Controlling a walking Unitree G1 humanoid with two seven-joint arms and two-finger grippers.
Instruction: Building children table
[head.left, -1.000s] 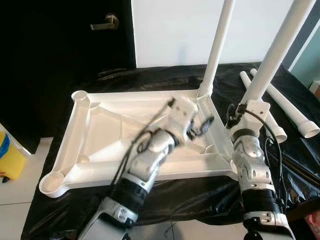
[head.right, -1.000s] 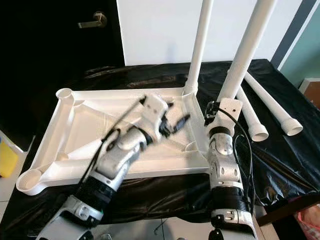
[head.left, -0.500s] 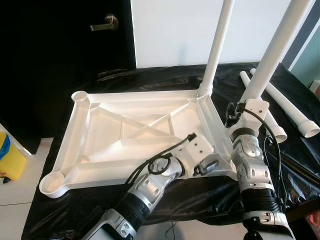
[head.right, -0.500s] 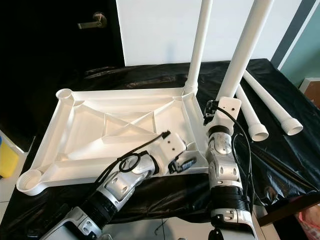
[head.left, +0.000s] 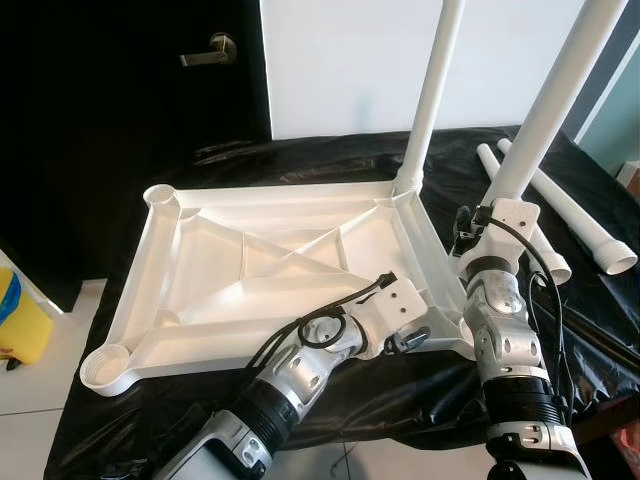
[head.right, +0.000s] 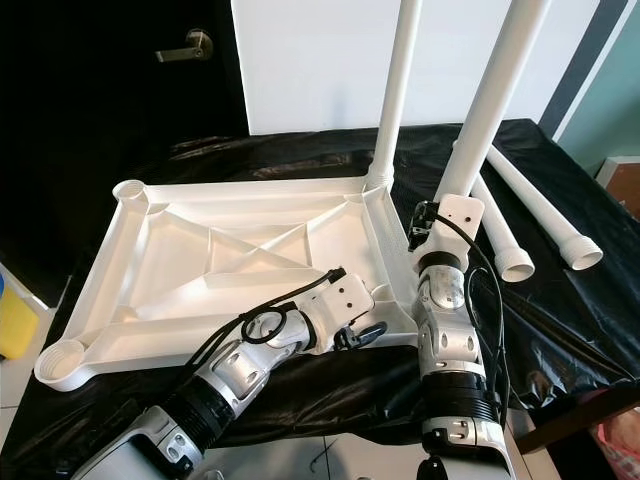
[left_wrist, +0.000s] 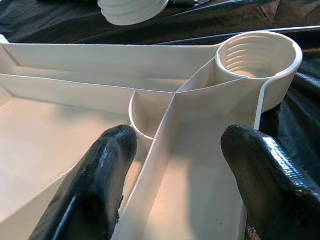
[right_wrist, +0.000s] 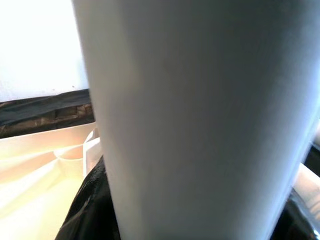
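Fingers (left_wrist: 107, 165) of the left gripper (left_wrist: 175, 165) are standing apart, straddling an upright rib of the upturned white tabletop (head.left: 250, 265), just short of its empty threaded corner socket (left_wrist: 257, 55). That tabletop is lying underside-up on a black-draped surface (head.left: 330, 155), one leg (head.left: 432, 90) already standing in its far corner. Beside its near right corner, the right gripper (head.left: 490, 225) is clamping a second leg (head.left: 545, 100), holding it upright and slightly tilted. Two spare legs (head.left: 575, 215) are lying close together to the right. Moulded plastic like this looks light, stiff and smooth, likely slippery; thin ribs offer the surest hold on the tabletop, and a low grip near the threaded end should steady the long leg.
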